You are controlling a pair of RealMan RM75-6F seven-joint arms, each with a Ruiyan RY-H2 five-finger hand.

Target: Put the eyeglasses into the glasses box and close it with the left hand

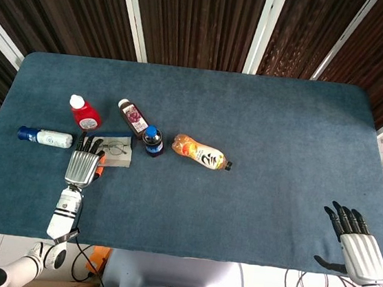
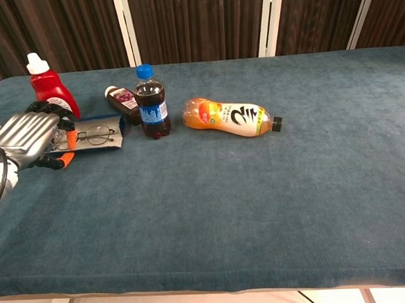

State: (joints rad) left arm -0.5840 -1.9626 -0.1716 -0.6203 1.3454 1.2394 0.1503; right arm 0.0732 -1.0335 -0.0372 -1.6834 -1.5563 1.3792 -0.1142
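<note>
The eyeglasses (image 2: pixel 94 136) lie flat on the open glasses box (image 2: pixel 112 139), lenses side by side, their long axis running across the bench (image 1: pixel 260 144) from left to right in the chest view, roughly parallel to the near edge. The box is a shallow grey tray with a blue strip along its far side, lying near the bench's left end, its long side following the same line as the glasses.

At the box's left end sits the left hand (image 2: pixel 30 136), back upward, fingers (image 1: pixel 87 145) bent down over that end of the box and close to the glasses; whether they actually pinch the frame cannot be told. An orange-tipped thumb shows under the palm.

Just behind the box stands a red bottle (image 2: pixel 50 87) with a white cap. A small dark juice bottle (image 2: pixel 123 99) lies just beyond the box's right corner, and a blue-capped cola bottle (image 2: pixel 150 104) stands upright to its right. Further right an orange drink bottle (image 2: pixel 229 117) lies on its side, cap pointing right. A white and blue bottle (image 1: pixel 45 136) lies left of the hand.

The right hand (image 1: pixel 356 244) rests well apart at the bench's near right corner, fingers spread, holding nothing.
</note>
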